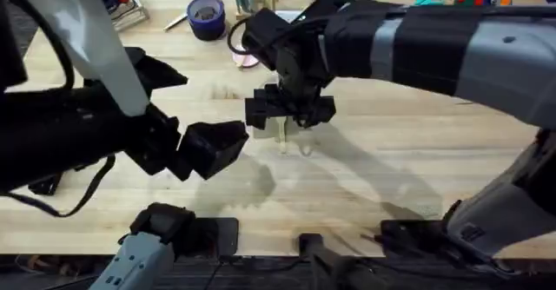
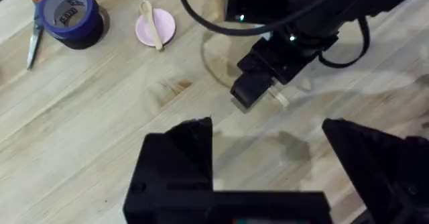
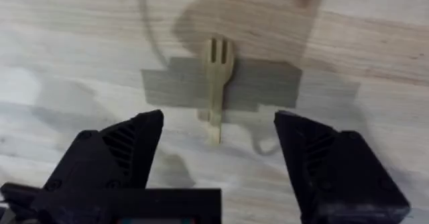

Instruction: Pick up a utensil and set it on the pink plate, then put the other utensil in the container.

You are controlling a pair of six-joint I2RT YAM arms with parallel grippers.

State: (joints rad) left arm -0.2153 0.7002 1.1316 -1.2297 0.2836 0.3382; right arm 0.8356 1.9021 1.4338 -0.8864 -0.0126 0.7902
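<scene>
Spoon: the small wooden spoon (image 2: 153,24) is seen lying across the pink plate (image 2: 155,27), so the first half of the task is judged done.
Fork: the small wooden fork (image 3: 216,83) is seen flat on the wooden table (image 3: 375,43), prongs pointing away from the right gripper (image 3: 218,157), directly below it.
Right gripper: its fingers are held wide apart, one on either side of the fork's handle, nothing gripped; the fork is not yet touched.
Left gripper: the left gripper (image 2: 268,157) is held above bare table, fingers spread apart and empty.
Container: the brown cup cannot be made out with certainty among the things at the far edge.
Risk, grasp: the fork lies thin and flat, so it may be pushed or skidded aside if the fingertips meet the table before closing, or be pinched at one end and swing.
Risk, crossing: the two arms sit near each other over the middle, so a collision is possible on the lift.
Writing: a printed label is seen inside the blue tape roll (image 2: 67,13), but it cannot be read.
</scene>
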